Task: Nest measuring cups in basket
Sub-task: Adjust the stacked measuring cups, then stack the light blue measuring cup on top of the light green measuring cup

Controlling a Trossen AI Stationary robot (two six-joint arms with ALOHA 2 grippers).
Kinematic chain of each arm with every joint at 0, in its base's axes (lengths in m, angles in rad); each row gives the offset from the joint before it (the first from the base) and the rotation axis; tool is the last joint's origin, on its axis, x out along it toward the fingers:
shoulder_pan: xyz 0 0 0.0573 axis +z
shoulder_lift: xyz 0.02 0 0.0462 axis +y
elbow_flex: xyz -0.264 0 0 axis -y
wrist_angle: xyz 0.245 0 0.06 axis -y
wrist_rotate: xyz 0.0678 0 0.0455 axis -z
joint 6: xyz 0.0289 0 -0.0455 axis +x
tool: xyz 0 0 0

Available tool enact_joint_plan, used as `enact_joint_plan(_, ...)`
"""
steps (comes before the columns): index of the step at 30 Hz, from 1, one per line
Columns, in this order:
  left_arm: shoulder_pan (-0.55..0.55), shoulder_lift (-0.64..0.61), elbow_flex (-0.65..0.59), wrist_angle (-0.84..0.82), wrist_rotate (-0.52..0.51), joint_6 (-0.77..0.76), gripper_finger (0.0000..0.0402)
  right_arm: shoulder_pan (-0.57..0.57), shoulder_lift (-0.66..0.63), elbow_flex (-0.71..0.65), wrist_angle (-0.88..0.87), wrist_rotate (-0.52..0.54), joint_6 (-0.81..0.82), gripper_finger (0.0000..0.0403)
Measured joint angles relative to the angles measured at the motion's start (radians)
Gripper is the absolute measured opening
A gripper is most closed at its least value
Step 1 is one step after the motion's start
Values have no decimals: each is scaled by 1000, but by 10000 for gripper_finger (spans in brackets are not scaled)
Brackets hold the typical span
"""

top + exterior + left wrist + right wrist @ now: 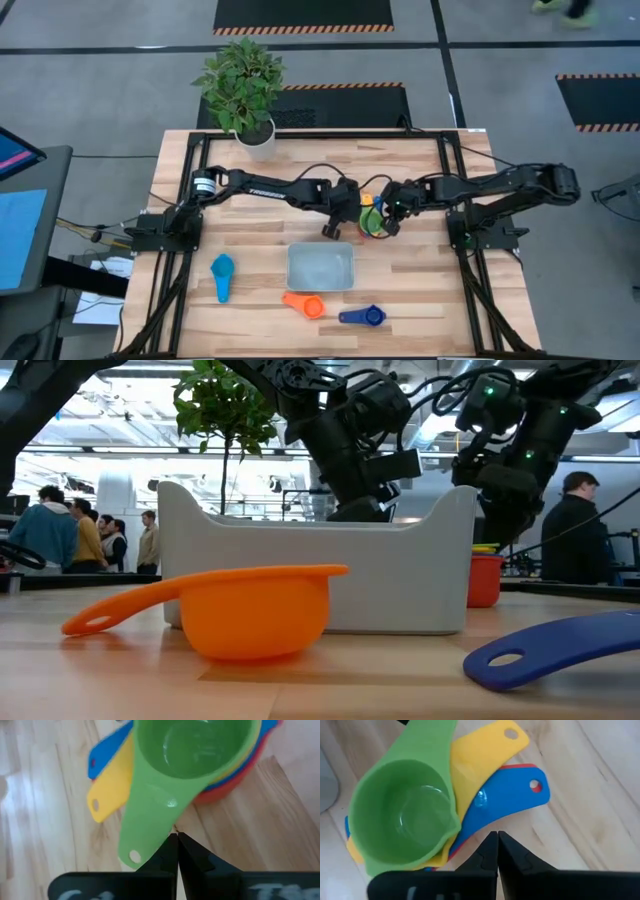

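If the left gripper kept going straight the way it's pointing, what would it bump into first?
Probably the green cup's handle. The left gripper, fingers shut, points at it, with the green cup sitting on top of the stacked cups. How much gap is left is hard to judge.

Bright, even overhead light washes the tabletop (420,200), leaving only soft shadows. Ceiling lamps glare white behind the plant (225,410) in the low view. Up close, the orange cup (250,610) looks slightly soft, and the green cup (195,750) shines with pale reflections.
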Motion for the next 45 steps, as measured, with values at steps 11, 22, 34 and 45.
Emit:
enact_joint_plan(11,1,1,0,31,5,54,0,-7,133,0,113,-51,-34,23)
enact_joint_plan(22,1,1,0,120,6,97,0,-18,140,0,202,-51,-60,16)
enact_joint_plan(34,-1,-8,6,78,-251,97,0,-23,124,0,118,-50,-43,28)
enact_joint_plan(45,-11,-18,112,-483,-509,-220,0,-23,-48,0,-103,11,60,20)
